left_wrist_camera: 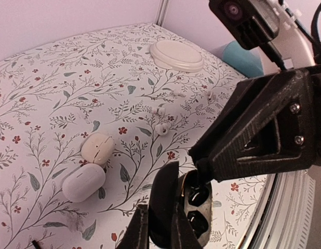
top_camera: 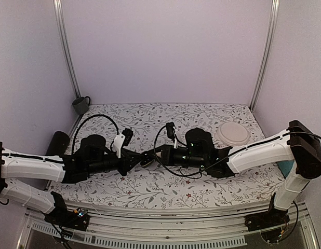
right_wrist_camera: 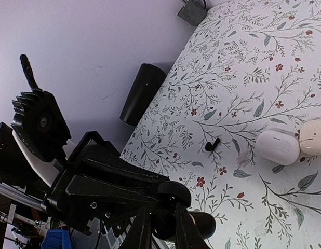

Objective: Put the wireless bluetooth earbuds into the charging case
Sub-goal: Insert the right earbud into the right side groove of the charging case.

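Note:
My left gripper [left_wrist_camera: 158,224] is shut on the open lid of the black charging case [left_wrist_camera: 201,218] and holds it well above the middle of the table. The case's two dark wells face up. My right gripper [right_wrist_camera: 165,227] is shut on a small black earbud [right_wrist_camera: 167,224], and its tip sits at the case's upper well. The case [right_wrist_camera: 176,193] also shows in the right wrist view. A second black earbud [right_wrist_camera: 212,144] lies loose on the cloth. In the top view both grippers, left [top_camera: 141,160] and right [top_camera: 153,155], meet at the table's middle.
Two white pebble cases [left_wrist_camera: 97,148] [left_wrist_camera: 83,181] and small white earbuds [left_wrist_camera: 161,128] lie near the black case. A white round dish [top_camera: 232,134] is back right, a grey mug [top_camera: 81,105] back left, a black cylinder [top_camera: 57,143] at the left edge.

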`<state>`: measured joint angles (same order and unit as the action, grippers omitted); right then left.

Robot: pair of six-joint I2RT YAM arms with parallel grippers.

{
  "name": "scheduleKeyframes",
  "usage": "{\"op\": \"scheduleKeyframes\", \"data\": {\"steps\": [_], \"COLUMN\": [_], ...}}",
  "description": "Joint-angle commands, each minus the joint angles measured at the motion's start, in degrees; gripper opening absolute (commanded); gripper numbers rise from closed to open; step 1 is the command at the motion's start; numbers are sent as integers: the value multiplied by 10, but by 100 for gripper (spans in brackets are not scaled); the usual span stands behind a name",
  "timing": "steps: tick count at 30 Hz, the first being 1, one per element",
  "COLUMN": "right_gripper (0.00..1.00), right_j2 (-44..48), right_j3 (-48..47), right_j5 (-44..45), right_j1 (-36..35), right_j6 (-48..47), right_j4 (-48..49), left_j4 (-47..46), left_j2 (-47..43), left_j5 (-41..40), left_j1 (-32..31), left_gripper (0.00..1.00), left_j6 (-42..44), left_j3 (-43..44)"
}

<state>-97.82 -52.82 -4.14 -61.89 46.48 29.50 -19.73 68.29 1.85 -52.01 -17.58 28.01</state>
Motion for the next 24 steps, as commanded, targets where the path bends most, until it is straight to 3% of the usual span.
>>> {"op": "scheduleKeyframes", "data": {"steps": [1,24], "right_gripper": [15,18], "right_j2": [-13,-35], "right_j3": [12,-15], "right_j5": [51,41], "right_j1": [11,7], "right_j6": [-8,-14], "right_j4": [-93,-109], "left_j4": [-40,-49], "left_j2": [-5,7], "left_j5": [-18,-9], "left_j1": [2,2], "left_gripper": [0,0], "left_j6": [0,1], "left_j3": [19,18]}}
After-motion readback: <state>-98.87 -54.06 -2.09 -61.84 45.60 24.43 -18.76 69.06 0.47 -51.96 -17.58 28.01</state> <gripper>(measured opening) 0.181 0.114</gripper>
